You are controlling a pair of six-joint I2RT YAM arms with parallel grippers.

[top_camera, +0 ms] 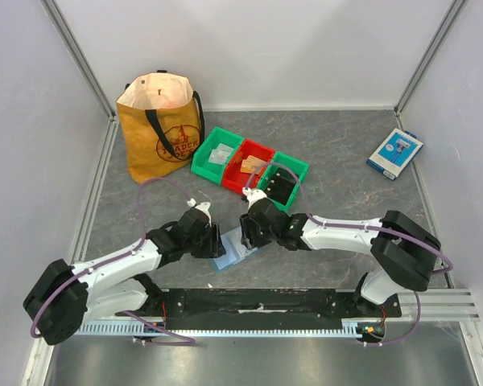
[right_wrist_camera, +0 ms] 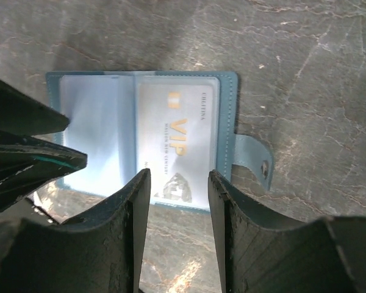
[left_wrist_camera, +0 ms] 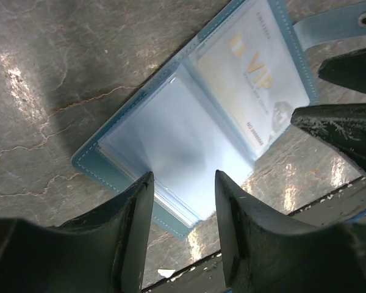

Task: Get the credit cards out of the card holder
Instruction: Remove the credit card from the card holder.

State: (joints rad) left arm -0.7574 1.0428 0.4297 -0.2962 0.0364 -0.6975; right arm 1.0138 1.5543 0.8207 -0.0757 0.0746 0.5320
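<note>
The card holder (top_camera: 232, 259) lies open and flat on the table between my two grippers. In the right wrist view it (right_wrist_camera: 91, 131) shows clear inner pockets and a snap tab (right_wrist_camera: 254, 160) on the right. A pale credit card (right_wrist_camera: 180, 143) with gold "VIP" lettering sits in the right-hand pocket; it also shows in the left wrist view (left_wrist_camera: 256, 79). My left gripper (left_wrist_camera: 183, 192) is open and empty over the holder's left half (left_wrist_camera: 165, 134). My right gripper (right_wrist_camera: 179, 183) is open and empty, just above the near edge of the VIP card. In the top view the left gripper (top_camera: 216, 244) and right gripper (top_camera: 245, 239) almost meet.
Three small bins stand behind the holder: a green one (top_camera: 202, 166) with pale cards, a red one (top_camera: 258, 149) with an orange-tan card, and a green one (top_camera: 299, 166) with a dark object. A tan tote bag (top_camera: 161, 133) stands back left. A blue-and-white box (top_camera: 394, 153) lies back right.
</note>
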